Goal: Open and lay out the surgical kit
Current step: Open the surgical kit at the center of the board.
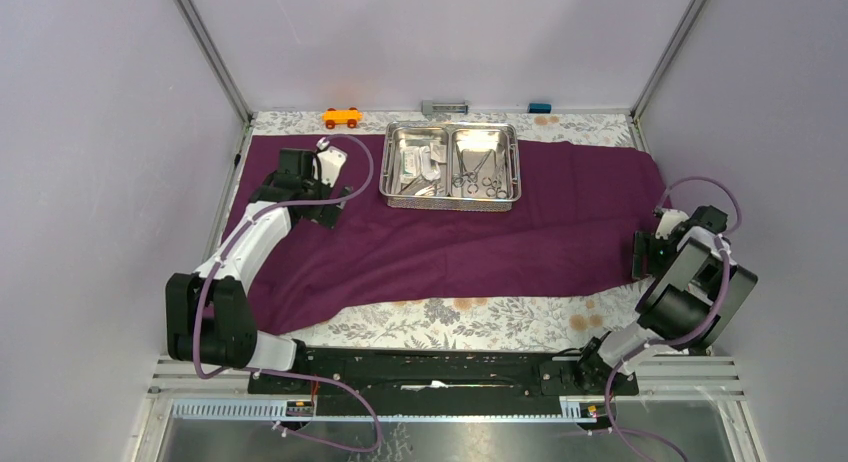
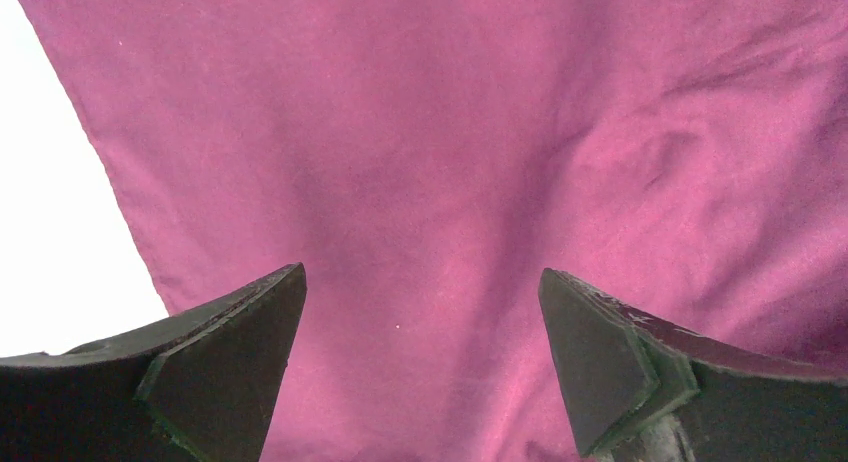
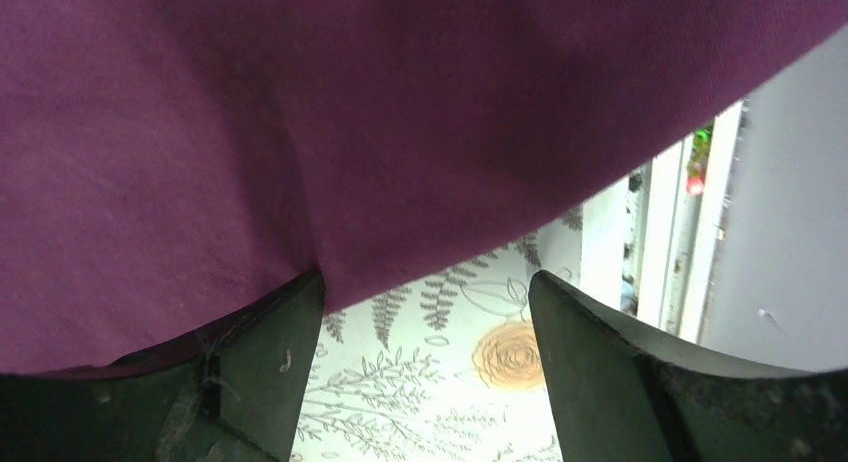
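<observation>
Both left gripper point(image 2: 421, 282) and right gripper point(image 3: 426, 282) gape at the purple cloth point(image 1: 480, 244); print on the packets point(image 1: 424, 162) is unreadable.

The left gripper point(image 2: 420, 312) hangs fingers-down with jaws spread wide, the left arm point(image 1: 250, 237) stretched forward behind it; the right gripper point(image 3: 425, 312), jaws parted too, sits ahead of the folded right arm point(image 1: 690, 282).

Floral table point(image 1: 450, 317) carries spread purple cloth point(image 1: 450, 242); orange toy car point(image 1: 341, 117) at far edge.
</observation>
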`<move>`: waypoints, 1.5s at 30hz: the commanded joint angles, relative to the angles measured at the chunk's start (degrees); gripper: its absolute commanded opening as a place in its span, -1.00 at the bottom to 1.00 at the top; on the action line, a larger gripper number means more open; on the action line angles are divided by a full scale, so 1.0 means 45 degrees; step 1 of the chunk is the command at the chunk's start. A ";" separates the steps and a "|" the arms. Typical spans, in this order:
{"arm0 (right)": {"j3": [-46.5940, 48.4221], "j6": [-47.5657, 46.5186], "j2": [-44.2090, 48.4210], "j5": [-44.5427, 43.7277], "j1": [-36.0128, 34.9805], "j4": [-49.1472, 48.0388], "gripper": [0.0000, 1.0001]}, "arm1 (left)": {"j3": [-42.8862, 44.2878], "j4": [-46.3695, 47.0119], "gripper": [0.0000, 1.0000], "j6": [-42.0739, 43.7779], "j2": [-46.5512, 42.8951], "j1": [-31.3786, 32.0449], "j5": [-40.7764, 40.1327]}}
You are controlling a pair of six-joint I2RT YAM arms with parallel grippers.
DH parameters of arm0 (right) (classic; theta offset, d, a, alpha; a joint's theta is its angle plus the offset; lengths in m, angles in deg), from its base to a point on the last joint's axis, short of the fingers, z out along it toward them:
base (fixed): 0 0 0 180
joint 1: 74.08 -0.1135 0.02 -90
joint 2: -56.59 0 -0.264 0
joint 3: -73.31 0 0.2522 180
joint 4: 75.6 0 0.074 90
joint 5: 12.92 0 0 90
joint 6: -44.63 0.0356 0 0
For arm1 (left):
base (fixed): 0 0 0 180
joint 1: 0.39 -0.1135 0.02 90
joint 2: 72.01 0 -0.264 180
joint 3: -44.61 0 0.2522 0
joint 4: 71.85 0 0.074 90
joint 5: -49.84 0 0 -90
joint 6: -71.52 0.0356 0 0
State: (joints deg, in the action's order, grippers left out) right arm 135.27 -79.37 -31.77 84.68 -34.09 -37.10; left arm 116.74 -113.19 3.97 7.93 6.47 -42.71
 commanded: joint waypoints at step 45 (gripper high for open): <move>0.9748 0.2829 -0.5310 0.1257 -0.6456 0.2869 -0.48 | -0.0060 0.0483 0.98 0.0454 -0.0690 0.0040 -0.0515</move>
State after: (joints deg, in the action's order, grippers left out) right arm 174.51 -68.16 -52.09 88.17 -63.42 -27.44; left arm 114.60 -111.94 5.64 7.62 6.47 -43.85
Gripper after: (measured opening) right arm 0.200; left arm 0.989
